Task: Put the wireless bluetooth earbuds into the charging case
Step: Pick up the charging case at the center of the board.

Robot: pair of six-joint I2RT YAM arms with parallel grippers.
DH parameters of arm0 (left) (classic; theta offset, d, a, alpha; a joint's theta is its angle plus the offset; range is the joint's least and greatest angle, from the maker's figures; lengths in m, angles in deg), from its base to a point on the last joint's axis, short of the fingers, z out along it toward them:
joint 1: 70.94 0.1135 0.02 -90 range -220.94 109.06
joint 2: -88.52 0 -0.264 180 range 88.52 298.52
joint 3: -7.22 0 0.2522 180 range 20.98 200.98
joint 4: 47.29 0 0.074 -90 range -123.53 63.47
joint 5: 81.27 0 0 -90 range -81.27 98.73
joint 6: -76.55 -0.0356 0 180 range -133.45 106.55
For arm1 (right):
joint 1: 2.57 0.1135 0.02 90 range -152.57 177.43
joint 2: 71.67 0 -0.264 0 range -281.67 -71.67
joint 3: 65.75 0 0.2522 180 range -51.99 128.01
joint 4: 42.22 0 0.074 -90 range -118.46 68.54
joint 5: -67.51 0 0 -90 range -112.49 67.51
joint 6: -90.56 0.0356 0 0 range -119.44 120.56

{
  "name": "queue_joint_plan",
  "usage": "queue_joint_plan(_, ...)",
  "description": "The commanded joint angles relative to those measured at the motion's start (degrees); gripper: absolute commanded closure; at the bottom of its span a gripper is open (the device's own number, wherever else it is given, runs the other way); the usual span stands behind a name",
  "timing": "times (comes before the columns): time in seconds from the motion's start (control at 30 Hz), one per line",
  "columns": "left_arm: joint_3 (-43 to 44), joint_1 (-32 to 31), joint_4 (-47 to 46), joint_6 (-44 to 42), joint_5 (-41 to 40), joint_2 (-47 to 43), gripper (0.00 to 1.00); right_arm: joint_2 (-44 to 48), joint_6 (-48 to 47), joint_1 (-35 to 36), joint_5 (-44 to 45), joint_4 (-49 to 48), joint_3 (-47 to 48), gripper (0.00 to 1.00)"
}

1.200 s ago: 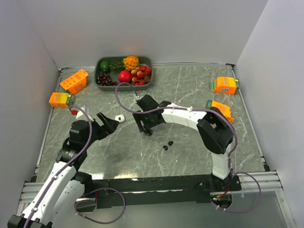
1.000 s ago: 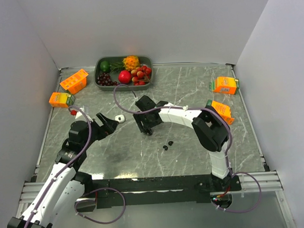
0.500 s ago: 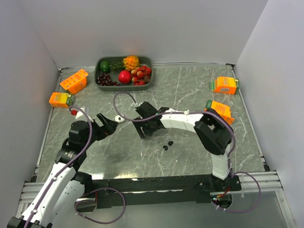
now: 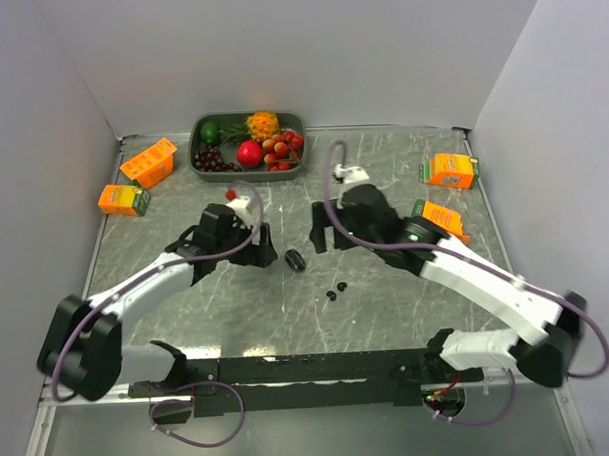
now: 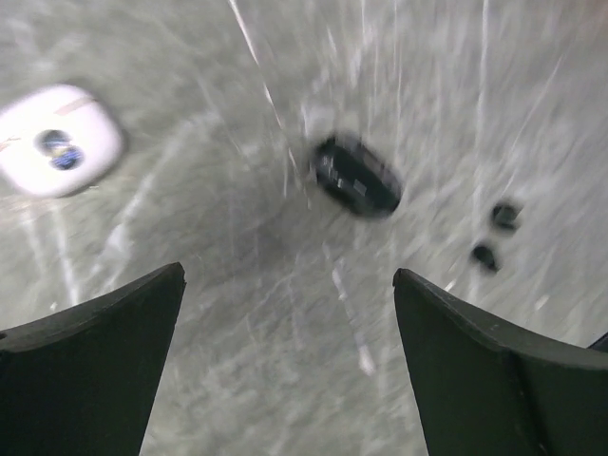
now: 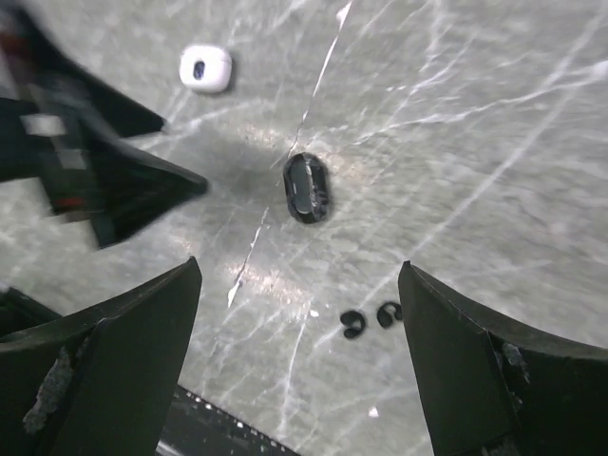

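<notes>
The black charging case [image 4: 295,259] lies on the marble table between my two grippers, also in the left wrist view [image 5: 356,178] and the right wrist view [image 6: 306,187]. Two tiny black earbuds [image 4: 337,290] lie side by side just right of it and nearer to me; both wrist cameras catch them [image 5: 494,234] [image 6: 370,319]. My left gripper [image 4: 263,247] [image 5: 288,275] hangs open left of the case, nothing between its fingers. My right gripper [image 4: 320,232] [image 6: 299,266] is open and empty just right of the case. A white rounded pod [image 5: 57,140] [image 6: 205,68] lies left of the case, hidden under the left arm from above.
A green tray [image 4: 197,162] of fruit sits at the back. An orange basket and an orange carton lie at the back left. Two more orange cartons [image 4: 451,170] [image 4: 439,218] sit at the right, the nearer one beside my right arm. White walls enclose three sides.
The right gripper has drawn back to the right off the black case and opened wider. The left arm has swung in toward the centre, over the white pod. Case and earbuds have not moved.
</notes>
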Motion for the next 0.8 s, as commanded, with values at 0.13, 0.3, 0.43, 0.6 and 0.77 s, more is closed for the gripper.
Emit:
queue_joint_plan(0.13,4.7,-0.5,-6.5,-22.1,16.3,11.2,0.04,12.5,1.0,-0.8,-0.6,4.5,-5.1,0.08)
queue_joint_plan(0.3,10.8,-2.9,-5.0,-30.4,15.5,15.6,0.04,14.7,-0.1,-0.8,-1.8,5.4,-5.8,0.08)
queue_joint_plan(0.43,14.9,-5.5,-2.0,-37.3,13.7,21.6,0.04,14.8,-0.9,-0.8,-1.9,5.6,-6.0,0.08)
queue_joint_plan(0.6,18.4,-7.0,1.2,-42.3,12.5,26.6,0.04,15.2,-1.3,-0.8,-1.8,6.6,-6.4,0.08)
queue_joint_plan(0.77,19.1,-8.0,2.3,-43.7,10.6,28.1,0.04,15.4,-1.2,-0.9,-2.2,6.3,-6.7,0.08)
